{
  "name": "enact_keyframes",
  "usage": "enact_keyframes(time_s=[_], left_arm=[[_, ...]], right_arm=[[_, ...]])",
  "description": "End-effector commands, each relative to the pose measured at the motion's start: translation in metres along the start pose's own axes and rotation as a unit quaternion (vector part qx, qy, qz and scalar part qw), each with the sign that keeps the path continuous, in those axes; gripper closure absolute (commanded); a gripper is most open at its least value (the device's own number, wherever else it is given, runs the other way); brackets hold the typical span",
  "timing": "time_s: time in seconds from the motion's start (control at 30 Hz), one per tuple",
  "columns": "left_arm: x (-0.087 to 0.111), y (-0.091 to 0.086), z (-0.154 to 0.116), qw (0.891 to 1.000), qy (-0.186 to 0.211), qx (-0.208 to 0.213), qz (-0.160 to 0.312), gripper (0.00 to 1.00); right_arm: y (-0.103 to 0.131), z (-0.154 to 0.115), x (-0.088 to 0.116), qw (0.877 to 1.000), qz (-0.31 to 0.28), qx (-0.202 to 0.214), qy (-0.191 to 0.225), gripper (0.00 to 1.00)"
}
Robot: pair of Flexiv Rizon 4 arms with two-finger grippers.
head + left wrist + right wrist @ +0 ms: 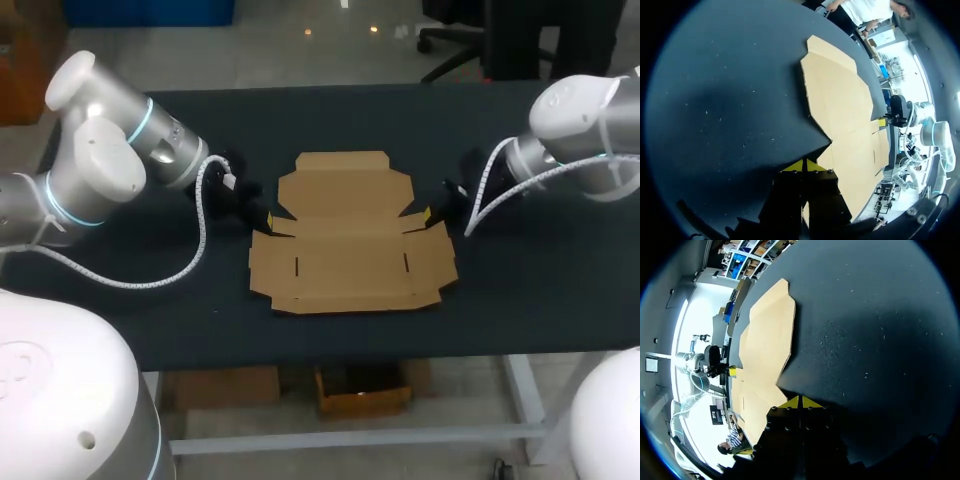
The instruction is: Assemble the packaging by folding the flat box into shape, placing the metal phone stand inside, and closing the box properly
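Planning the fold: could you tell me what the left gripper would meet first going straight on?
Probably the box, at its side notch just ahead of the left gripper; depth is unclear.

The flat box [350, 245] lies on the table [540, 300] between left tool [268, 221] and right tool [428, 214].

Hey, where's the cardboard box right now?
In the head view the cardboard box lies flat at the middle of the table, between the left arm's fingers at its left edge and the right arm's fingers at its right edge.
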State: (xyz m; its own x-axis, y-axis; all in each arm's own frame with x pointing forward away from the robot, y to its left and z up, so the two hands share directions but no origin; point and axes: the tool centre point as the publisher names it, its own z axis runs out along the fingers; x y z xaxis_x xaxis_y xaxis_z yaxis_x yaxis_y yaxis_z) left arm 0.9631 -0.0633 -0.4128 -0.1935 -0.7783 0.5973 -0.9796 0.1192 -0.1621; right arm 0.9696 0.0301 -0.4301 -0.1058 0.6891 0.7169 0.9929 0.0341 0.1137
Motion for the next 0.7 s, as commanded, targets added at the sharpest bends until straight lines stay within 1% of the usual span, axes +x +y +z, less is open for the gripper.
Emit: enact_keyframes(time_s=[0.03,0.47,0.7], left_arm=[[-0.0020,-0.0027,0.0030,1.000,0.000,-0.005,-0.002,1.00],[-0.0011,-0.0026,0.0054,1.000,0.005,-0.008,-0.006,1.00],[0.0044,-0.0016,0.0026,1.000,0.008,-0.005,0.002,1.00]], right_arm=[[0.0015,0.0043,-0.0027,1.000,0.001,0.003,0.004,1.00],[0.0007,0.0030,-0.0028,1.000,0.003,0.000,0.007,1.00],[0.0005,0.0007,0.0024,1.000,0.000,-0.002,0.003,1.00]])
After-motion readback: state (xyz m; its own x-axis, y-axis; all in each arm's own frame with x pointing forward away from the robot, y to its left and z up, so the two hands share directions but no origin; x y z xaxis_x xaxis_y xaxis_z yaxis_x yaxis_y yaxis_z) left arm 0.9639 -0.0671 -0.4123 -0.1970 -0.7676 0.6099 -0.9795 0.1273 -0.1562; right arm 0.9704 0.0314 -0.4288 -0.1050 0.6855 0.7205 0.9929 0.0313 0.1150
